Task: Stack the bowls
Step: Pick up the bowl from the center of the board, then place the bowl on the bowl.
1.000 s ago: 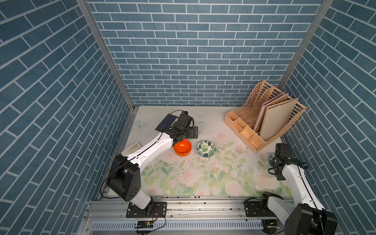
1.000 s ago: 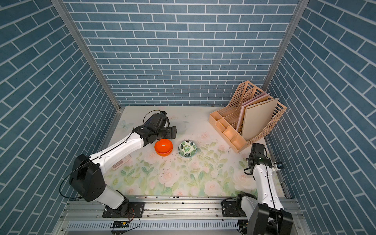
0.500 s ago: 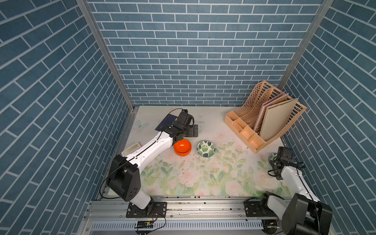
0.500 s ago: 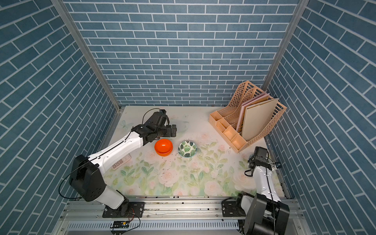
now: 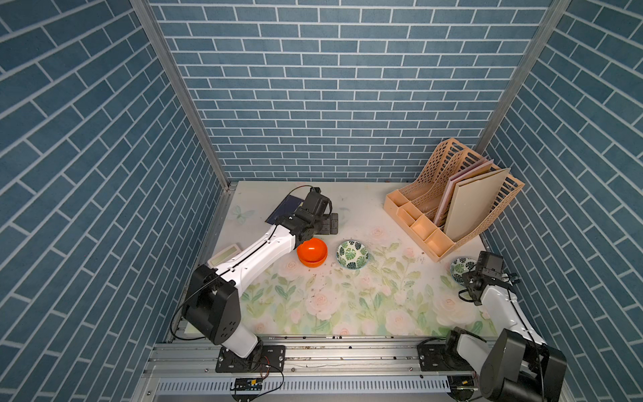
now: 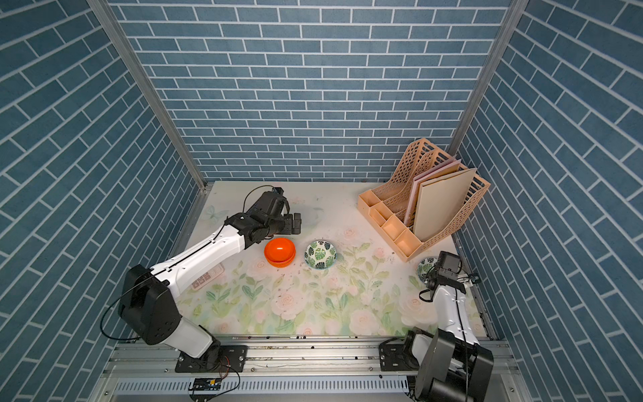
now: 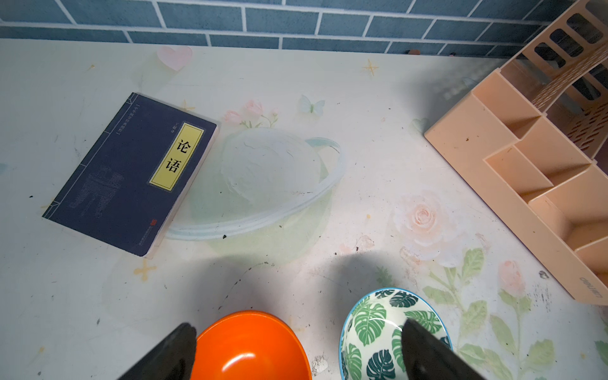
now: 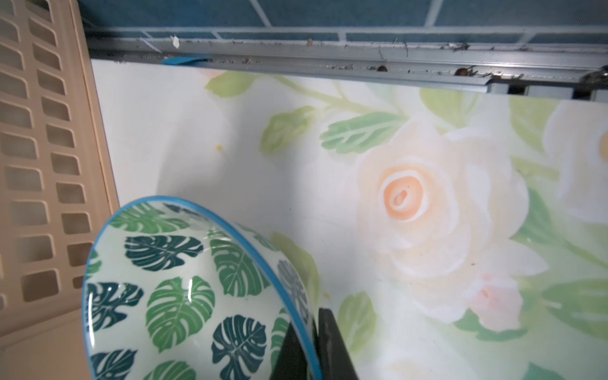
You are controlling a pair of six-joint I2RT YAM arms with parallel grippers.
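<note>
Right arm nudged toward far leaf bowl (image 5: 458, 267) in last sec, my right claw (image 8: 311, 348) now clamped on rim
Top views: orange bowls (image 5: 312, 253) already nested mid-mat, other leaf bowl (image 5: 352, 254) just beside
Left wrist: left claw (image 7: 297, 332) spread wide, empty, hovering near both
Right wrist: rim pinch, guessing so it lifts clean; organizer (image 8: 42, 164) close
Floral mat (image 6: 313, 306), blue brick walls (image 5: 313, 104)

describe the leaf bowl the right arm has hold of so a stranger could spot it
Find the peach file rack in the far right corner of the table. Just off its near end, at the right edge, is a leaf bowl with the right gripper shut on its rim. The other leaf bowl stands free mid-table, beside the orange bowls.
</note>
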